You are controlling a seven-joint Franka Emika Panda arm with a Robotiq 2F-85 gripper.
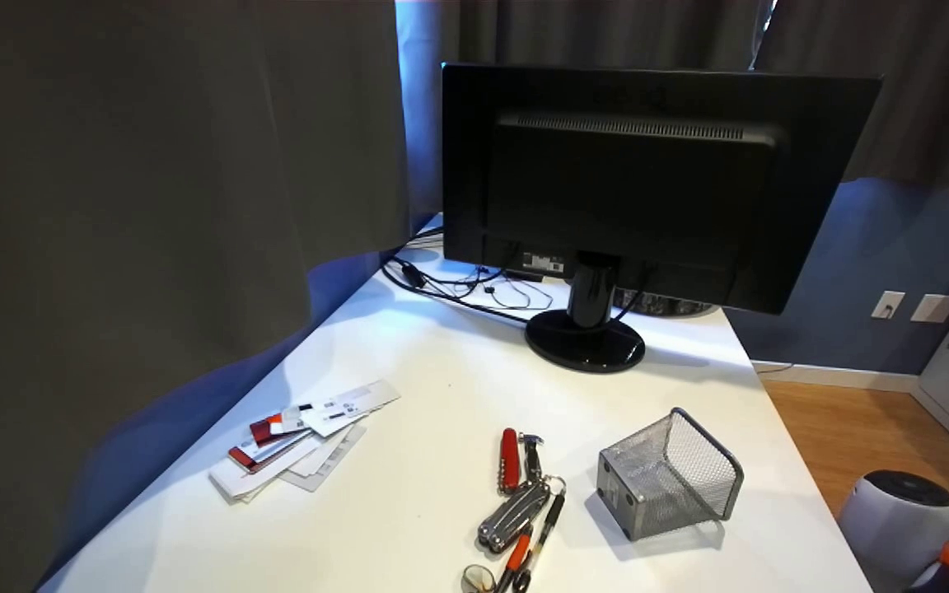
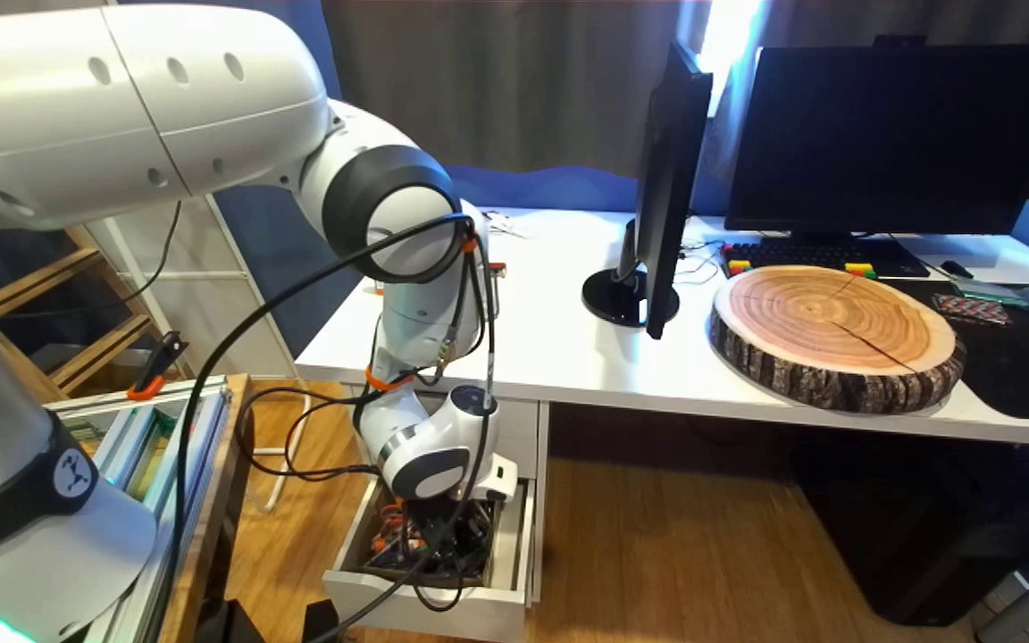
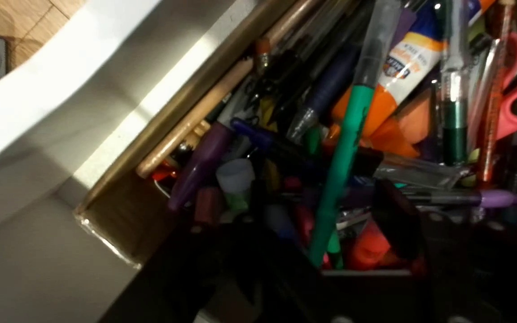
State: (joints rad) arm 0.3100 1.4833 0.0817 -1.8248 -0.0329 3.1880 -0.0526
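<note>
My gripper point(image 3: 321, 188) points down into a box point(image 3: 119, 161) crammed with pens and markers. Its dark fingers are apart. A green marker point(image 3: 352, 125) with a clear grey end slants up between them; its lower end lies near the left finger, and I cannot tell whether they touch. Around it are a purple marker point(image 3: 202, 163), an orange-and-white glue bottle point(image 3: 413, 63), pink scissors point(image 3: 516, 105) and a lilac-capped pen point(image 3: 501, 198). The box sits in an open white drawer point(image 2: 430, 612) under the desk. In an exterior view the fingers are dark and largely hidden.
The white desk point(image 2: 550, 357) stands above the drawer. On it are a mesh basket point(image 1: 664, 486) on its side, a multi-tool point(image 1: 516, 515), a red pocket knife point(image 1: 509, 461), papers point(image 1: 301, 445), a monitor point(image 1: 631, 181) and a wood slab point(image 2: 836, 321). A loose cable point(image 2: 255, 313) hangs along the arm.
</note>
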